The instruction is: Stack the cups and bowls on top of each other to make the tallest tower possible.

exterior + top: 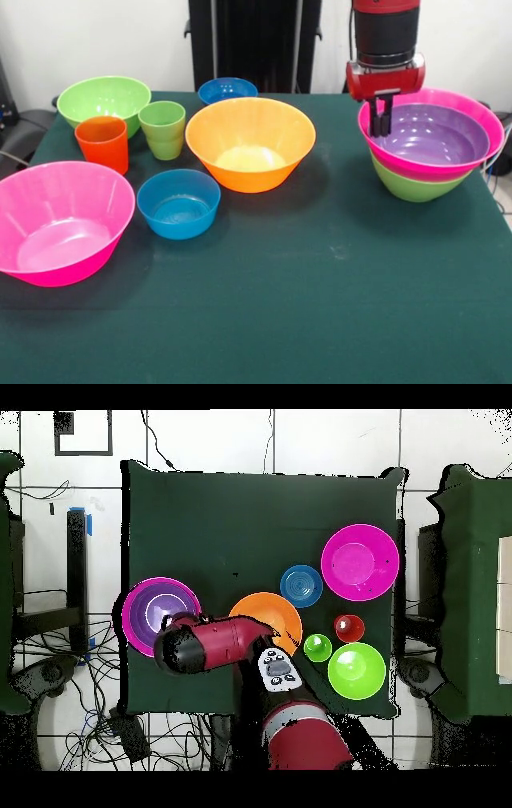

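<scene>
The tower stands at the right of the front view: a green bowl (412, 189) as base, a pink bowl (482, 114) in it, and the shallow purple bowl (438, 136) on top. My gripper (381, 120) reaches down at the tower's left rim, fingers close together on the purple bowl's rim. In the overhead view the tower (150, 610) is at the left and my arm (215, 642) hides the gripper. Loose: an orange bowl (250, 142), a big pink bowl (60, 220), a green bowl (104, 98), two blue bowls (178, 202) (228, 88), an orange-red cup (102, 142) and a green cup (163, 128).
The dark green table (320, 288) carries everything. The loose bowls and cups crowd its left and middle in the front view. In the overhead view they show right of my arm: pink bowl (360, 562), blue bowl (300, 584), green bowl (357, 671), the cups (348, 627) (318, 647).
</scene>
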Available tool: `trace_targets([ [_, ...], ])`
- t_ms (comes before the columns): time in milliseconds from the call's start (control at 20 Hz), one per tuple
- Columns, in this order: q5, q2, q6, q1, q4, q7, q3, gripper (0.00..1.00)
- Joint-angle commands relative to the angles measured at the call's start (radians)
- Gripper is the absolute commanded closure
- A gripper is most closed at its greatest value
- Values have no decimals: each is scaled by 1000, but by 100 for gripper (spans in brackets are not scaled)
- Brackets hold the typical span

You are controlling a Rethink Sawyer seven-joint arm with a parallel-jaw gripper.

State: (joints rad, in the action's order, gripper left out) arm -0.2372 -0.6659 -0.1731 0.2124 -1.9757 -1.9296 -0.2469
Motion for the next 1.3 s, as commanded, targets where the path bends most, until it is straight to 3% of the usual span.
trace_targets([
  [50,58,-7,44,-39,-79,-210,-20,100],
  [400,94,-73,4,-43,-116,-198,-28,100],
  [650,125,-158,-82,-42,-136,-168,-31,100],
  [1000,107,-44,26,-47,-89,-156,-9,100],
  [1300,101,-4,59,-53,-65,-157,0,100],
])
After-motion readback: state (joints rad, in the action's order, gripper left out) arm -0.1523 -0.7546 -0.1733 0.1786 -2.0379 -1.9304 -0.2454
